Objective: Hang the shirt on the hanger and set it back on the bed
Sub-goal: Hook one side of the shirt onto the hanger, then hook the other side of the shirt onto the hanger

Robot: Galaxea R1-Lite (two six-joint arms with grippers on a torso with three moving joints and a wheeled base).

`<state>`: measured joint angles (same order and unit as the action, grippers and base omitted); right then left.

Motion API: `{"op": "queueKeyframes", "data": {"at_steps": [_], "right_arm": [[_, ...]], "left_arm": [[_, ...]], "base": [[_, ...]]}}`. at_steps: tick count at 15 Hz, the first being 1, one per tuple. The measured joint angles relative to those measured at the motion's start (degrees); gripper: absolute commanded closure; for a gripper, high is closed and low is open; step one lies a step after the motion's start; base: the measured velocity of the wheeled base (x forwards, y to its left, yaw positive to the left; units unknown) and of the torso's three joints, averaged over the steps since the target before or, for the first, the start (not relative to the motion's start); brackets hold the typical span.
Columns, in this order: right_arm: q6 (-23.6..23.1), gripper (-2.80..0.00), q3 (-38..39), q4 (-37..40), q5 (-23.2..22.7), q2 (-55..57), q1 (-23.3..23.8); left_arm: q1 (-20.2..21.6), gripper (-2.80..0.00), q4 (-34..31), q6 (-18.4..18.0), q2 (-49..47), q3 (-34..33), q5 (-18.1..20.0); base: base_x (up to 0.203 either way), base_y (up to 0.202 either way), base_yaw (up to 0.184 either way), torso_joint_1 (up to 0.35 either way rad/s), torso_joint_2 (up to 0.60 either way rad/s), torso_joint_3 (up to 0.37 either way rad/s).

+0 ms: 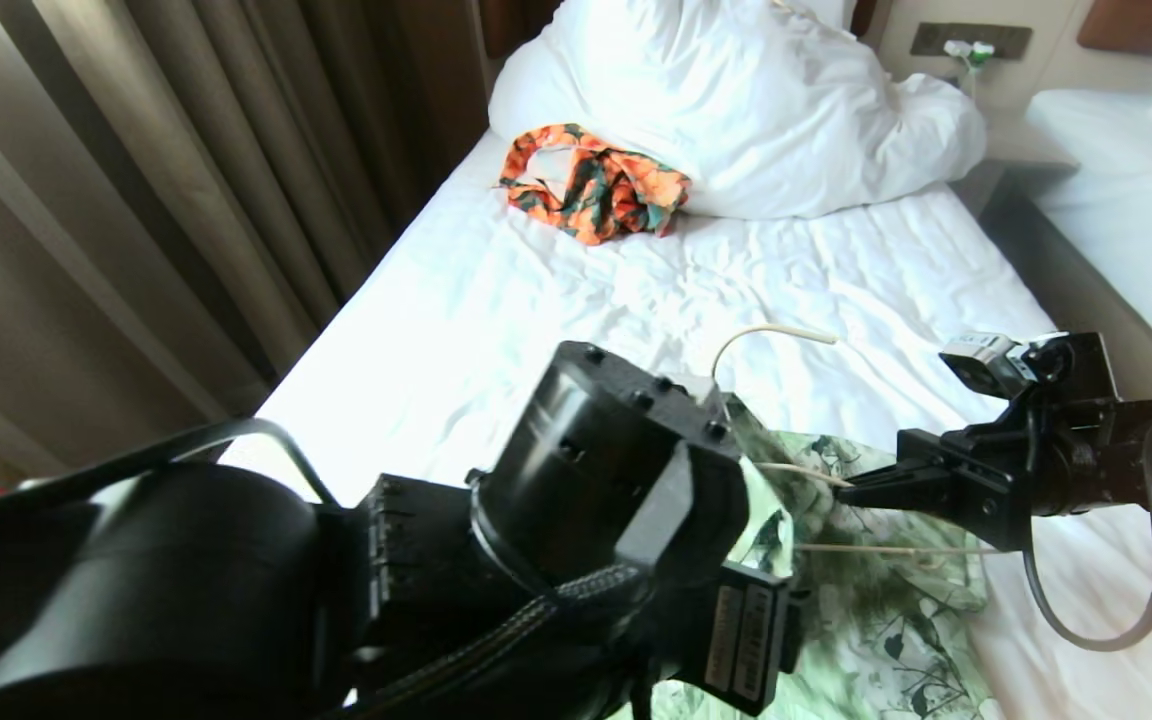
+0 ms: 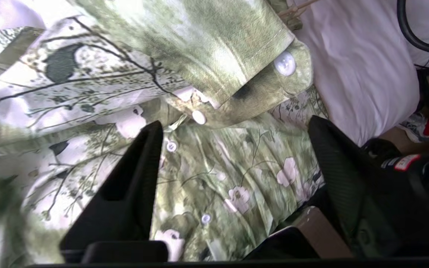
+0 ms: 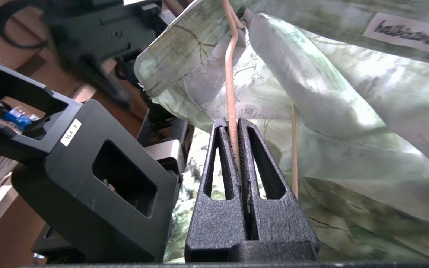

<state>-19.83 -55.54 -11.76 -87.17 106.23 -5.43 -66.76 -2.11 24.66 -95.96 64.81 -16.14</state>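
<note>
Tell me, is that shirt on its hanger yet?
Partly. The hanger is only half inside the shirt, its hook poking out at the collar. The right gripper pinches the wire shut; the left gripper is open over the button front. Left: get the hanger's right end into the other shoulder, straighten the shirt and lay it on the bed.

white sticker on black plastic camera housing (image 3: 88, 163): reads "VLA", further mark unclear, at housing's 10 o'clock | white woven neck label (image 3: 408, 33) on light green floral shirt (image 3: 348, 111): dark cursive script, not legible | labels on black left-arm module (image 1: 741, 640), head view: too blurred to read
</note>
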Motion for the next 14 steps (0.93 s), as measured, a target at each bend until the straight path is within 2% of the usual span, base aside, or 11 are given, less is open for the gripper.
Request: {"op": "queueKeyframes", "data": {"at_steps": [7, 9, 14], "right_arm": [[0.0, 0.0, 0.8, -0.09, 0.0, 0.44, -1.32], [0.0, 0.0, 0.83, -0.11, 0.0, 0.41, -2.05], [0.1, 0.0, -0.09, -0.2, 0.0, -0.73, -4.99]], "left_arm": [[1.61, 0.0, -0.09, -0.11, 12.74, -11.44, -0.16], [4.24, 0.0, -0.32, -0.71, 15.56, -13.6, -0.15], [10.7, 0.0, -0.14, -4.82, 22.82, -19.28, 0.1]], "base": [[0.0, 0.0, 0.0, 0.0, 0.0, 0.0], [0.0, 0.0, 0.0, 0.0, 0.0, 0.0], [0.0, 0.0, 0.0, 0.0, 0.0, 0.0]]}}
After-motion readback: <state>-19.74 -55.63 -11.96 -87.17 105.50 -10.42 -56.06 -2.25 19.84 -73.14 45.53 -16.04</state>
